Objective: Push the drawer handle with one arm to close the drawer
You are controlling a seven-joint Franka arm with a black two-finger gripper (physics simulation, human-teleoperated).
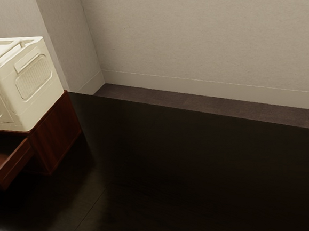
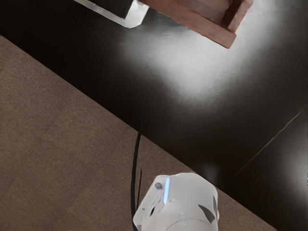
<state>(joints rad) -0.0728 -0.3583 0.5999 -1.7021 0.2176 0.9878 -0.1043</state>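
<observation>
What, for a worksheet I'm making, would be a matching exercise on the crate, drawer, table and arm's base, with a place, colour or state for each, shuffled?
Things:
1. crate
2. drawer
3. table
4. arm's base

Descriptions:
A. black
B. white, with a blue light
C. on the cabinet
D. pulled open

Pairs: 1-C, 2-D, 3-A, 4-B

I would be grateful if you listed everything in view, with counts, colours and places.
Drawer: one, reddish brown, pulled out of the cabinet
Cabinet: one, reddish brown, on the table
Bent bar: one, silvery, by the drawer's front, perhaps its handle
Box: one, cream, on the cabinet
Table: one, black, under the cabinet
Floor: one, brown, beyond the table's edges
Wall: one, cornered, beige, behind the table
Cable: one, black, beside my arm
Arm: one, white, near the table's edge
</observation>
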